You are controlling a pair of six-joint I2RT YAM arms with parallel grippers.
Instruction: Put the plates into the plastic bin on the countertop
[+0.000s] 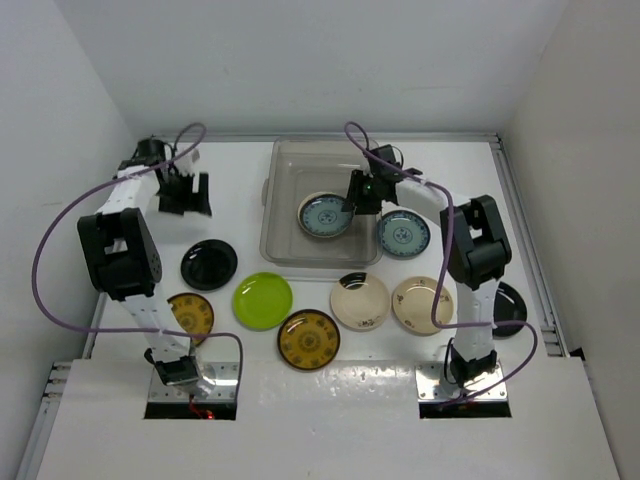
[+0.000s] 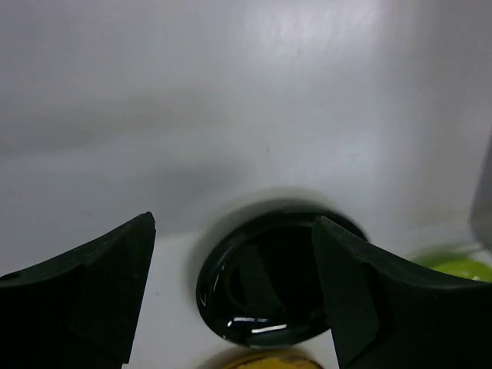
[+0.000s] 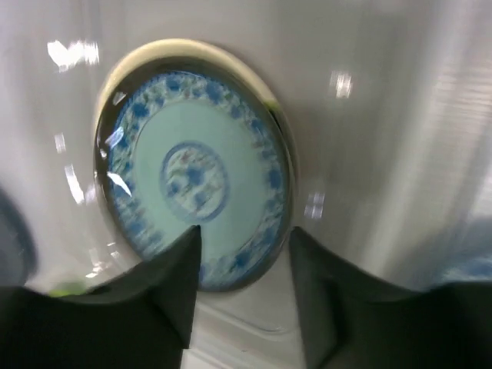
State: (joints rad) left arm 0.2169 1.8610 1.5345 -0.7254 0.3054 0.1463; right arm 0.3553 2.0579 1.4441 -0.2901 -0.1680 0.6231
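— Where were your right jaws at that moment?

— Over the plastic bin [image 1: 320, 165]. They were parted, with a gap between the fingers [image 3: 165, 296], and they gripped nothing. A blue-patterned plate [image 3: 192, 173] lay on top of a cream one in the bin, just beneath them.

— And the left?

— Your left jaws hung spread wide and empty above the desk [image 1: 235, 200], left of the bin. The black plate [image 2: 269, 284] lay on the desk, framed in the gap between them. From above it sat a little to the near side of the jaws. It was round, so it gave you no long axis to line up with, only a rim to pinch.

— Which arm suited what remained?

— I'd judge the left arm nearer for that black plate, the lime green plate [image 1: 263, 300] and the amber plate [image 1: 190, 315]. The second blue-patterned plate [image 1: 403, 233], just beside the bin's right wall, and a cream plate [image 1: 421, 304] lay closer to your right arm. Only two plates were in the bin. The others were out on the desk.
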